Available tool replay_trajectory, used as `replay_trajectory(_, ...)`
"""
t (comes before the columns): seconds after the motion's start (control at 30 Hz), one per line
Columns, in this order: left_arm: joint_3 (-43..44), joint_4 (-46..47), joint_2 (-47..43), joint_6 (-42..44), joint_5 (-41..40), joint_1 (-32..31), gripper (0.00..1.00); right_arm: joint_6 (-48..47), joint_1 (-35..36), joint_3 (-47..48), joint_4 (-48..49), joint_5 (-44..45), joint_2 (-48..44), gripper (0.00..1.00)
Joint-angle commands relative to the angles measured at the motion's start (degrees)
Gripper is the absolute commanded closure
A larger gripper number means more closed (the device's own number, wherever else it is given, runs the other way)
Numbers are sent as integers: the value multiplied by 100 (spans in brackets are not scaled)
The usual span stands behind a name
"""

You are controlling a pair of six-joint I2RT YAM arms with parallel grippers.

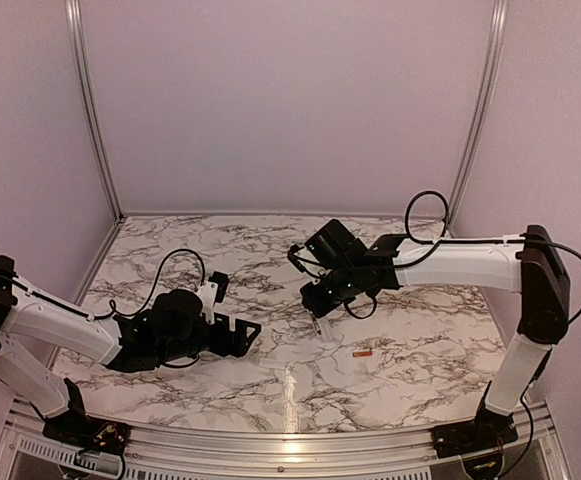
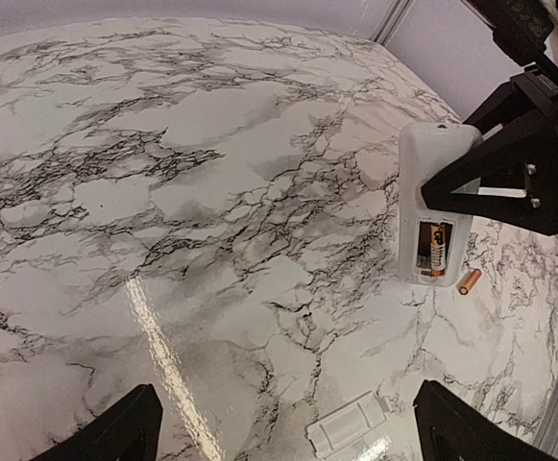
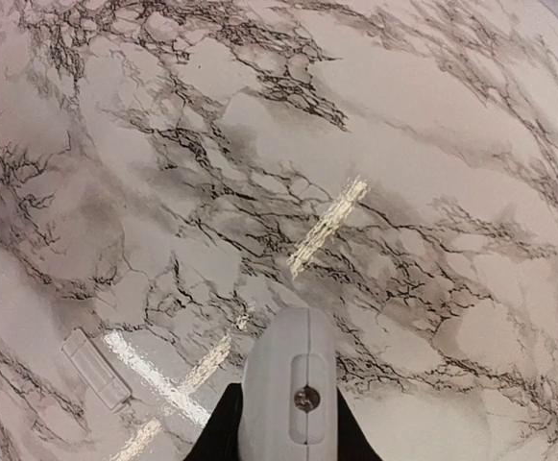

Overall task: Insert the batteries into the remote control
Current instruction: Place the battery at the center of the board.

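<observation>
while the right tool clamps the remote control, the spread left tool hangs clear of it.

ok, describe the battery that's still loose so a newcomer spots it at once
On the marble table, find the white remote control held by the right pincer. The loose battery lies on the bare marble close to its open end: a tiny coppery cylinder, unlike its twin seated inside the remote.
</observation>
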Motion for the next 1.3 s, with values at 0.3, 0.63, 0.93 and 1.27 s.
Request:
replay_trajectory(0.3,-34,224,176,-91,179,155,2,-665,896,420,-269,2511,600,100)
replay_trajectory(0.63,-48,303,187,-36,277,230,2,-721,909,283,-1,2536,169,100)
replay_trajectory(0.93,-782,2862,290,980,1570,214,18,-127,147,-266,846,233,-478,100)
replay_trajectory(1.27,-375,4660,1455,1486,3069,162,45,183,-12,-679,1588,-1418,-966,100)
